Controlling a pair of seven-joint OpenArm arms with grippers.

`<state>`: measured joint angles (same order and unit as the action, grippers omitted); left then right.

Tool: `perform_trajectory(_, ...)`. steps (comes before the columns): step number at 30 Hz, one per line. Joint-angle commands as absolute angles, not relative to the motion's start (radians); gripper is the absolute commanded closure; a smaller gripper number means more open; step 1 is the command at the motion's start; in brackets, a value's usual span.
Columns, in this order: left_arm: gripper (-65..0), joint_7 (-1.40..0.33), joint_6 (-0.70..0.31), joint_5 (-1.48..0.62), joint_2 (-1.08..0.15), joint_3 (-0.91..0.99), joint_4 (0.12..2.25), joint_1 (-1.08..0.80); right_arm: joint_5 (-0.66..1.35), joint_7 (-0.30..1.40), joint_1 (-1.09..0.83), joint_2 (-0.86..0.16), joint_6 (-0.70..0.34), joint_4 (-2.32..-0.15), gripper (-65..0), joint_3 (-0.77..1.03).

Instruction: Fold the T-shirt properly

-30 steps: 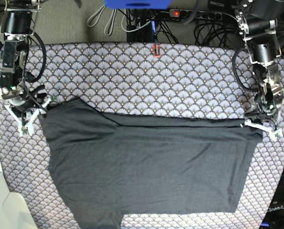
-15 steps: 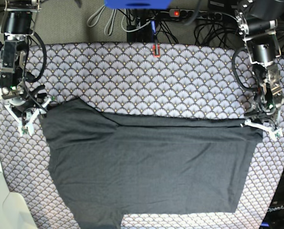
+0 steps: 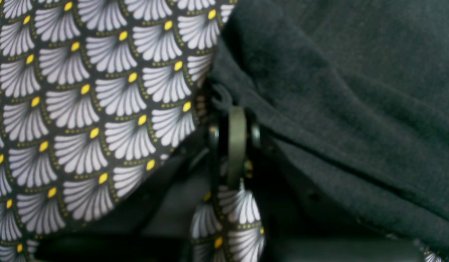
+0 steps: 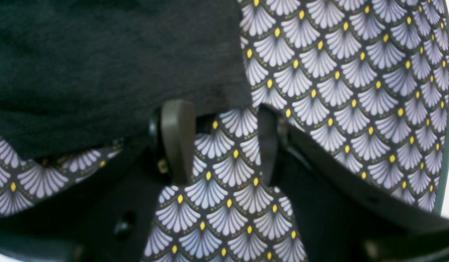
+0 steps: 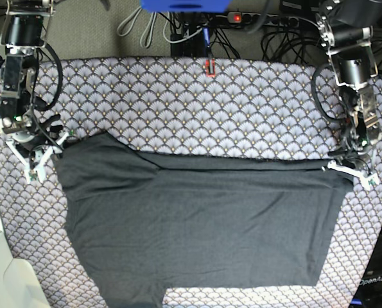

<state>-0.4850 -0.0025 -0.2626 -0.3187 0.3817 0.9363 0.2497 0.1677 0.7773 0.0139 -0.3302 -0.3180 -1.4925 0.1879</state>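
Right hand [image 5: 38,162], at the base view's left edge: fingers [image 4: 177,140] spread, hovering over the patterned tablecloth [image 5: 197,106] just beside the T-shirt's [image 5: 197,218] near corner. Cloth edge lying below the fingertips in the wrist view, not pinched between them.

T-shirt: dark charcoal grey, plain face up, spread flat across the middle of the table. Upper portion doubled over, forming a straight horizontal fold line running nearly the full width. Left corner raised into a soft peak with diagonal creases. Lower edge mostly straight, a sleeve-like flap running off the bottom of the base view. Surface matte, finely knit, lightly wrinkled.

Left hand [image 5: 352,172], at the base view's right edge: fingers pressed together at the T-shirt's upper right corner, at the end of the fold line, pinching the thick folded edge of the T-shirt.
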Motion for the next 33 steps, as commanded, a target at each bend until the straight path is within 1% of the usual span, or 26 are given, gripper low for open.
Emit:
perform_trajectory(1, -1.3, -0.467, 0.004, -0.260, -0.338, 0.387, 0.947, 0.272, 0.171, 0.760, 0.033, -0.346, -0.318, -1.508, -29.2, 0.194)
perform_trajectory(4, -0.3, -0.473, 0.004, -0.262, -0.338, 0.389, 0.957, 0.272, 0.171, 0.760, 0.033, -0.346, -0.318, -1.509, -29.2, 0.194)
perform_trajectory(19, -0.3, -0.476, 0.004, -0.262, -0.338, 0.389, 0.960, 0.272, 0.174, 0.760, 0.028, -0.344, -0.318, -1.509, -29.5, 0.223)
perform_trajectory(25, -0.3, -0.476, 0.004, -0.262, -0.338, 0.389, 0.960, 0.272, 0.176, 0.757, -0.016, -0.335, -0.318, -1.509, -32.9, 0.223)
perform_trajectory(33, -0.3, -0.476, 0.004, -0.262, -0.338, 0.389, 0.960, 0.272, 0.176, 0.757, -0.021, -0.315, -0.318, -1.504, -32.8, 0.223)
